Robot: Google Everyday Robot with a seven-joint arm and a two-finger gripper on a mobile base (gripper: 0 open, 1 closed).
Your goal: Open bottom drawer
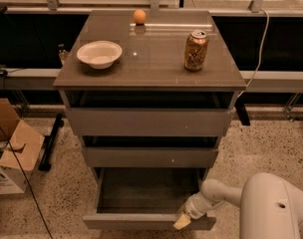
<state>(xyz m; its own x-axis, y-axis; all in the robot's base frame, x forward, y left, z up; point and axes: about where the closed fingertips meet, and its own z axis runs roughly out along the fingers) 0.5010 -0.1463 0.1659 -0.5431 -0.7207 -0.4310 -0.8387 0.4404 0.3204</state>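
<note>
You find the plain grey-brown, handleless bottom drawer (136, 222) at the lower centre of the frame. It stands well out from the cabinet, with its grey box interior open to view below the two closed fronts above it. Its flat front panel runs left to right across the frame, and its slide axis runs straight toward the bottom edge. The white, tan-tipped end effector (184, 220) sits at the lower right of centre, against the right-hand part of that front panel at its top edge. The panel therefore lies directly under and to the left of the end effector, not ahead of it. You cannot tell how far the end effector is open, or whether it grips the panel lip or only bears on it. The robot's white arm (271, 205) reaches in from the lower right corner, so the contact is off-centre on the drawer. In my judgement any further pull should run straight down the frame along the slides. A pull angled toward the arm's side could rack the drawer. Judged from how far out the box stands, the opening looks nearly done.
</note>
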